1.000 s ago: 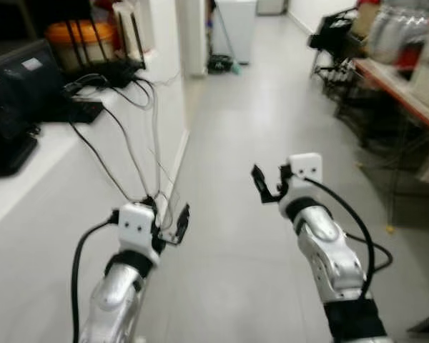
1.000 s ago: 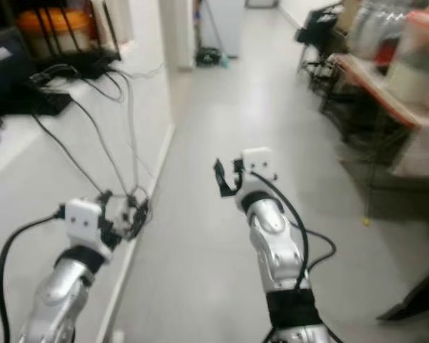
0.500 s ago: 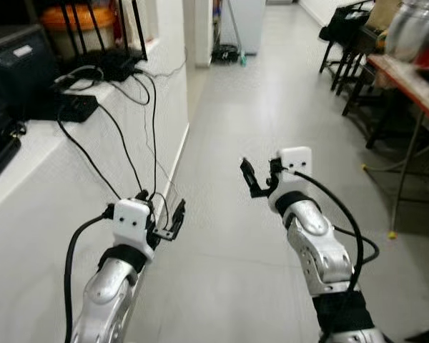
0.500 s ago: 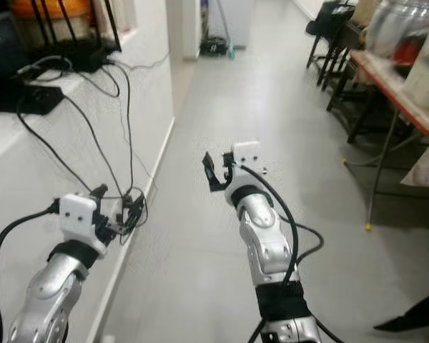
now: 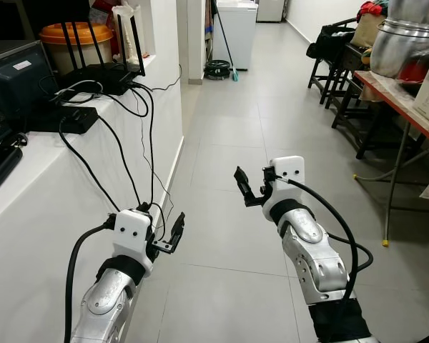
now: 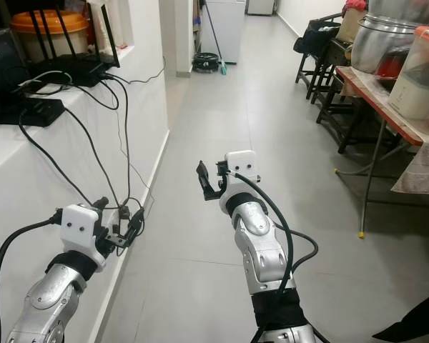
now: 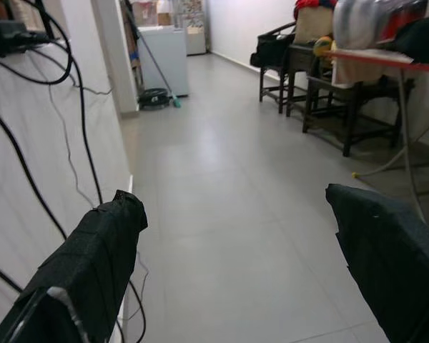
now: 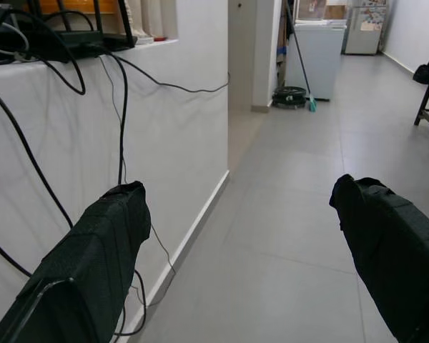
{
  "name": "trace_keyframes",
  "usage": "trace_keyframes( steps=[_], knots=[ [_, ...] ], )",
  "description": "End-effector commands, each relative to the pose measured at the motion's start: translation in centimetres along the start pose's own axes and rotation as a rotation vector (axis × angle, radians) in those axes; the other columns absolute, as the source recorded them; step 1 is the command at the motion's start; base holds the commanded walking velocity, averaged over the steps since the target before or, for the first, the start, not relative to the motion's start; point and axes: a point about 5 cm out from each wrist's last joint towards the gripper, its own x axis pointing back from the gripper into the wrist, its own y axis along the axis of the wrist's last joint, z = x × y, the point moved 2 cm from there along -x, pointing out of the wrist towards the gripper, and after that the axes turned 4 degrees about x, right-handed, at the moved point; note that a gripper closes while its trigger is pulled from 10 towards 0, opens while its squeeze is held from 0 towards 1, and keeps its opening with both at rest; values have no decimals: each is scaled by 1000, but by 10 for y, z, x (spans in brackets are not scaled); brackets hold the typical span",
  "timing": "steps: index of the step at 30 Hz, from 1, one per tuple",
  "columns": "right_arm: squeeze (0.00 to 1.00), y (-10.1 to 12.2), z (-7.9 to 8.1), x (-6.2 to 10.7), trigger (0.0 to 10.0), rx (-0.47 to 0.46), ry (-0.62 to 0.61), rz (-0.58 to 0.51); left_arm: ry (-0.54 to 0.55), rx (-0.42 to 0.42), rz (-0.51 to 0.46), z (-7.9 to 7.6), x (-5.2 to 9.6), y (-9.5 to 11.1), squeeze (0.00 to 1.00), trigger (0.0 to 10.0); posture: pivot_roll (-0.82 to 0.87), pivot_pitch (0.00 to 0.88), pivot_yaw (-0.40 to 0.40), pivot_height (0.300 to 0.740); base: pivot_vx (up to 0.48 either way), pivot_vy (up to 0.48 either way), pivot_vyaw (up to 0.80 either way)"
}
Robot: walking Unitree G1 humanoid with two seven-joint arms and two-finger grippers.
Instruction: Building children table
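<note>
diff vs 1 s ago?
Camera view shifted and sharpened; the robot is almost still in the corridor. Left gripper and right gripper stay raised, open and empty. Nothing grasped or released. Router and cables on the ledge unchanged.

both silver arms reach forward, bent at the elbow. the left gripper [image 5: 175,232] sits lower and nearer the body, its black fingers [image 7: 93,264] spread wide apart and empty. the right gripper [image 5: 247,189] is raised higher and further forward, its fingers [image 8: 93,250] likewise parted and holding nothing.
</note>
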Motion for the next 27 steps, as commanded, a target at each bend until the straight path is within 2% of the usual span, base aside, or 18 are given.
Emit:
trace_keyframes(
  steps=[1,4,9,10,11,13,16,21,23,25,27],
  knots=[
    [0,-3,-1,2,10000,14,-9,12,54,-37,22,12,4,-3,0,10000,100,0,-43,740,0,0,0],
    [0,-12,-7,7,10000,60,0,29,180,-148,33,42,18,-1,0,10000,115,0,-52,740,0,0,0],
    [0,-20,-10,17,10000,148,40,34,231,-171,27,54,25,3,0,10000,123,0,-59,740,0,0,0],
    [0,-29,-13,25,10000,202,66,49,245,-177,31,58,29,3,0,10000,125,0,-63,740,0,0,0],
    [0,-29,-13,25,10000,202,66,49,245,-177,31,58,29,3,0,10000,125,0,-63,740,0,0,0],
    [0,-45,-17,39,10000,245,100,92,237,-181,46,59,33,1,0,10000,124,0,-65,740,0,0,0],
    [0,-52,-23,48,10000,277,102,125,181,-164,64,50,34,-2,0,10000,117,0,-59,740,0,0,0],
    [0,-52,-29,47,10000,296,57,143,136,-161,86,44,34,-5,0,10000,115,0,-55,731,0,0,0],
    [0,-48,-42,43,10000,313,-19,137,82,-160,116,40,35,-8,0,10000,117,0,-53,721,0,0,0],
    [0,-48,-42,43,10000,313,-19,137,82,-160,116,40,35,-8,0,10000,117,0,-53,721,0,0,0],
    [0,-42,-52,41,10000,397,-67,103,28,-152,155,38,39,-12,0,10000,116,0,-51,711,0,0,0]
  ],
)
